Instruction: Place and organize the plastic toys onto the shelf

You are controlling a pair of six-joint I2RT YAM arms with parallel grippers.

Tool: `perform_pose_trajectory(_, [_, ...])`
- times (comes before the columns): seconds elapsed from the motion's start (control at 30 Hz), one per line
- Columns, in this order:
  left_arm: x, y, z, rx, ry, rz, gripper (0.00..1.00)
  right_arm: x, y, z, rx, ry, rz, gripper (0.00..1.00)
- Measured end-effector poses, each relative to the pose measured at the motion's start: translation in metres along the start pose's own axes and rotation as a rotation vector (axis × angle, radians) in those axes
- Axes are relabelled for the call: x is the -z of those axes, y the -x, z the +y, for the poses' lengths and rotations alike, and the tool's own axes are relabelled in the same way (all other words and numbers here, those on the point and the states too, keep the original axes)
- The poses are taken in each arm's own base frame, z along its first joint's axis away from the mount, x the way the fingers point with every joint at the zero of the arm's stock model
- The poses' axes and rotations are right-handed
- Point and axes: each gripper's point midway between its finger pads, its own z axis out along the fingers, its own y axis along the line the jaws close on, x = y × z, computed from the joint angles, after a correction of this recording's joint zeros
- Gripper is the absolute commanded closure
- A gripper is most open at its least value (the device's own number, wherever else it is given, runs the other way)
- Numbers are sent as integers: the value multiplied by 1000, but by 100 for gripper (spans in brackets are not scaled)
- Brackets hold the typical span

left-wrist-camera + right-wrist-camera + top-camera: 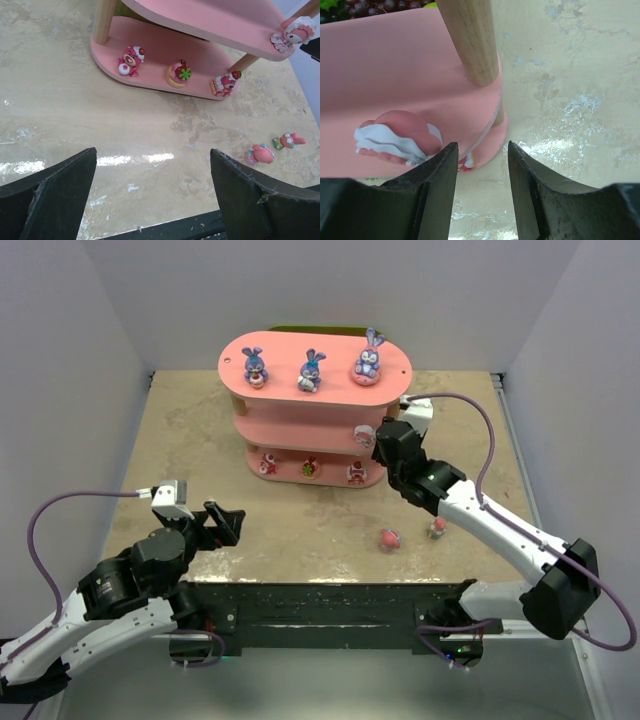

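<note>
Black left claw (152, 157) hangs wide open and empty over the marbled beige bench (300, 515), well short of the pink three-tier oval shelf (285, 355). Three purple-blue bunnies (311, 371) stand on its top board and three small pink-red figures (176, 74) on the bottom one. At the middle board's right end the right claw (482, 150) has its jaws partly apart, gripping nothing. A round pink-and-white plastic figurine (400, 135) sits on that board just beside one finger. Best move, I judge: back straight out, brushing neither the figurine nor the round wooden post (470, 40). A round pink toy (390, 538) and a smaller pink toy (437, 528) lie loose on the bench, to fetch next
</note>
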Motion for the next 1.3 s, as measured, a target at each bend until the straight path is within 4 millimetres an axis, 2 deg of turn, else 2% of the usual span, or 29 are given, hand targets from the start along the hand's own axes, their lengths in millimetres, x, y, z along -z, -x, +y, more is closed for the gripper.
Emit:
perform_pose_trajectory(0.37, [0, 0, 0, 0, 0, 0, 0, -17, -4, 2, 5, -4, 6, 53])
perform_pose_trajectory(0.53, [0, 0, 0, 0, 0, 0, 0, -25, -9, 1, 13, -17, 16, 57])
perform_pose_trajectory(0.73, [0, 0, 0, 0, 0, 0, 0, -29, -6, 2, 3, -21, 8, 62])
perform_pose_trajectory(1.07, [0, 0, 0, 0, 0, 0, 1, -33, -3, -4, -7, -37, 4, 63])
perform_pose_trajectory(1.3, [0, 0, 0, 0, 1, 0, 0, -41, 1, -1, -17, -41, 2, 64])
